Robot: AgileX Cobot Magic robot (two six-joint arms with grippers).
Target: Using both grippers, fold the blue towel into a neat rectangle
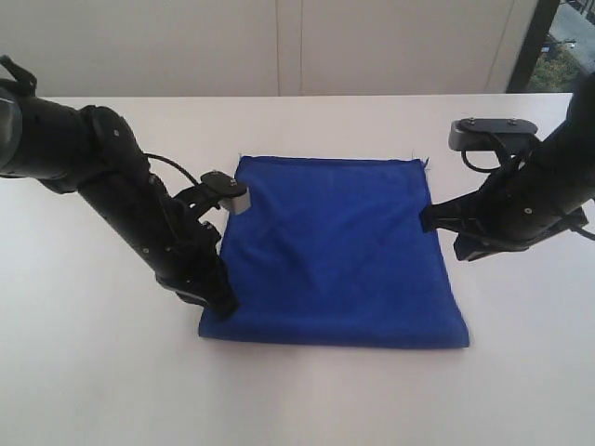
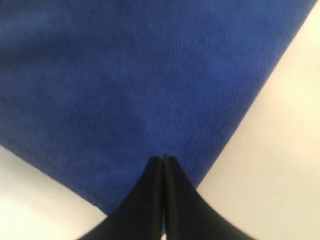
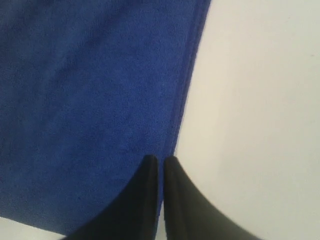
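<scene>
The blue towel [image 1: 335,251] lies flat on the white table [image 1: 307,400], doubled over with layered edges showing along one side [image 3: 186,90]. My left gripper [image 1: 226,305] rests at the towel's near left corner. Its fingers are pressed together, tips over the cloth [image 2: 125,75] just inside the corner, with nothing visibly pinched. My right gripper [image 1: 426,220] sits at the middle of the towel's right edge. Its fingers are shut with only a hairline slit, tips [image 3: 161,159] held above the edge of the cloth [image 3: 90,100].
Bare white tabletop surrounds the towel on all sides. A pale wall [image 1: 279,46] runs behind the table's far edge, and a dark window frame [image 1: 530,42] stands at the far right.
</scene>
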